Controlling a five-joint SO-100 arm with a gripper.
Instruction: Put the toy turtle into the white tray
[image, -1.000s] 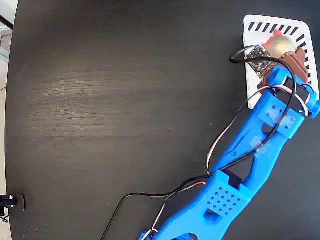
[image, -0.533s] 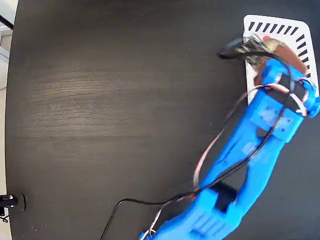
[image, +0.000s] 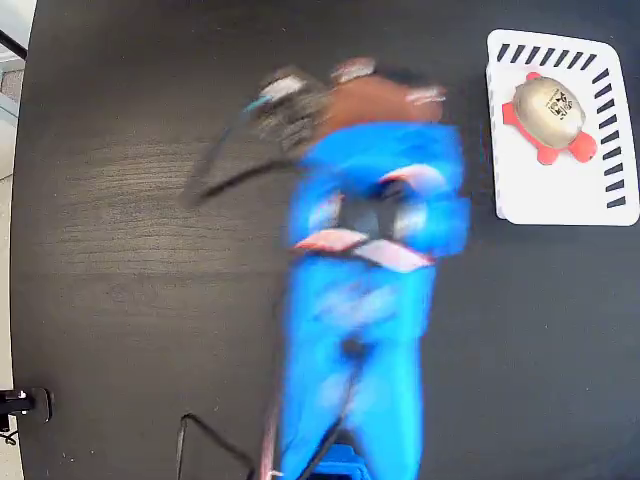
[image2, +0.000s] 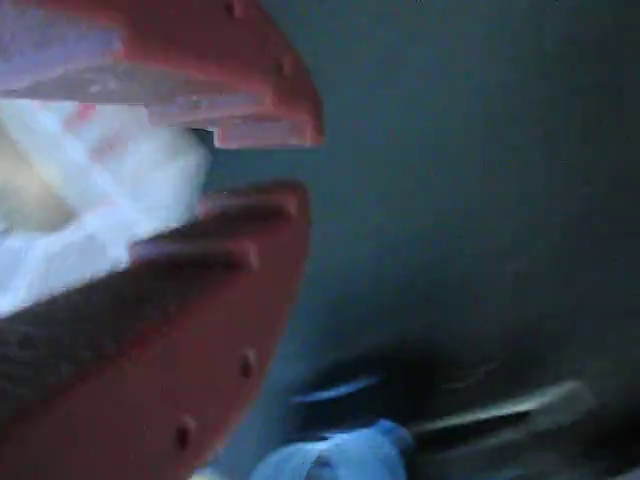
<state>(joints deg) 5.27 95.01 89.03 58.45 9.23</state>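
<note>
The toy turtle (image: 548, 112) lies inside the white tray (image: 560, 200), shell up, at its upper end, while our blue arm (image: 365, 300) blurs over the dark worktop (image: 130, 200) well apart from it. In the wrist view the tool (image2: 265, 165) shows its red jaws slightly apart, empty. We judge the trailing cables (image: 215, 165) the risk: a snag could drag the tray
</note>
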